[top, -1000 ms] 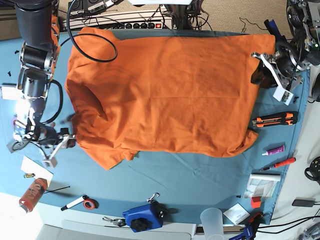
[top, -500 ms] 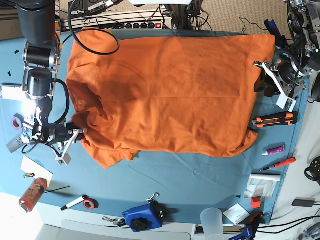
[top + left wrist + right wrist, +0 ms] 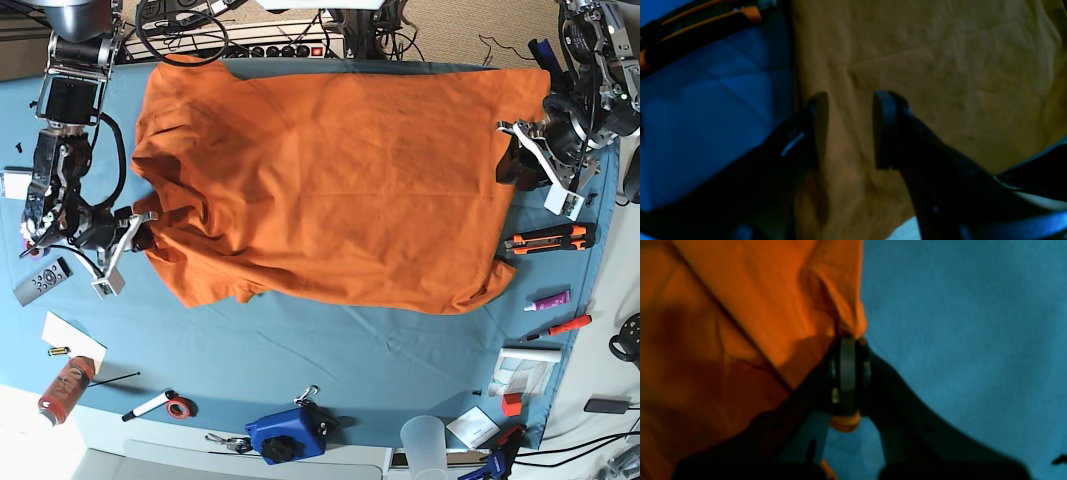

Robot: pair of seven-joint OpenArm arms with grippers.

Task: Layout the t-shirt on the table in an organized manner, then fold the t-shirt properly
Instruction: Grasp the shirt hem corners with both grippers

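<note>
The orange t-shirt (image 3: 340, 180) lies spread wide over the blue table (image 3: 380, 360), its left sleeve area bunched. In the base view my right gripper (image 3: 140, 230) sits at the shirt's left edge. The right wrist view shows that gripper (image 3: 847, 373) shut on a pinched fold of the t-shirt (image 3: 756, 306), with the table (image 3: 957, 340) beside it. My left gripper (image 3: 512, 165) hovers at the shirt's right edge. In the left wrist view it (image 3: 848, 130) is open, its fingers (image 3: 885, 130) apart over flat fabric of the t-shirt (image 3: 940, 66).
An orange-black utility knife (image 3: 550, 240) lies just right of the shirt, also seen as the knife (image 3: 700, 20). A red pen (image 3: 565, 327), a blue device (image 3: 285, 435), a plastic cup (image 3: 425, 440), a remote (image 3: 42, 282) and a can (image 3: 65, 388) line the table edges.
My right gripper has shut on the shirt's left edge and moved toward the far side, pulling the sleeve area with it. The left gripper has drifted slightly and stays open.
</note>
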